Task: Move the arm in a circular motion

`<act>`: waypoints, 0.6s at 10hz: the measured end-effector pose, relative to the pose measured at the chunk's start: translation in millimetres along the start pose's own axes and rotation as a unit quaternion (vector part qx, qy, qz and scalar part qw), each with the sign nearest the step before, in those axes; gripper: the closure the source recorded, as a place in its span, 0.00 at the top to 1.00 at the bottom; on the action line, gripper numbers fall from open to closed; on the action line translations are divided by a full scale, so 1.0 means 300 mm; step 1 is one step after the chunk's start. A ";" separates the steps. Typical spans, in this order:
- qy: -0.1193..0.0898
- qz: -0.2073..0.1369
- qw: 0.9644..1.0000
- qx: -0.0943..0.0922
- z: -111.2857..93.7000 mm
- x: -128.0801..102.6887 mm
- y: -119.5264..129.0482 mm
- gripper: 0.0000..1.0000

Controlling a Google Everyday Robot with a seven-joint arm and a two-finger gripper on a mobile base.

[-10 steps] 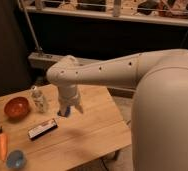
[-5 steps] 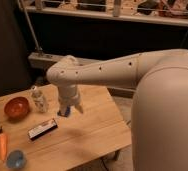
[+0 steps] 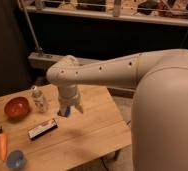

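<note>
My cream-white arm (image 3: 112, 72) reaches from the right across the view, bends at a rounded elbow (image 3: 62, 72) and points down over the wooden table (image 3: 87, 135). The gripper (image 3: 69, 109) hangs well above the table's middle back part, right of a small clear bottle (image 3: 38, 99) and above a dark flat bar (image 3: 42, 128).
On the table's left lie an orange-red bowl (image 3: 16, 107), a carrot (image 3: 2, 144) and a small blue cup (image 3: 15, 159) at the front edge. A dark wall and a shelf rail (image 3: 112, 15) stand behind. The arm's large body fills the right.
</note>
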 end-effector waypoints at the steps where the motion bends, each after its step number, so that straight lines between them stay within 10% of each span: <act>1: 0.000 0.000 1.000 0.000 0.000 0.000 0.000 0.65; 6: -0.004 -0.012 1.000 -0.010 -0.005 0.014 0.011 0.65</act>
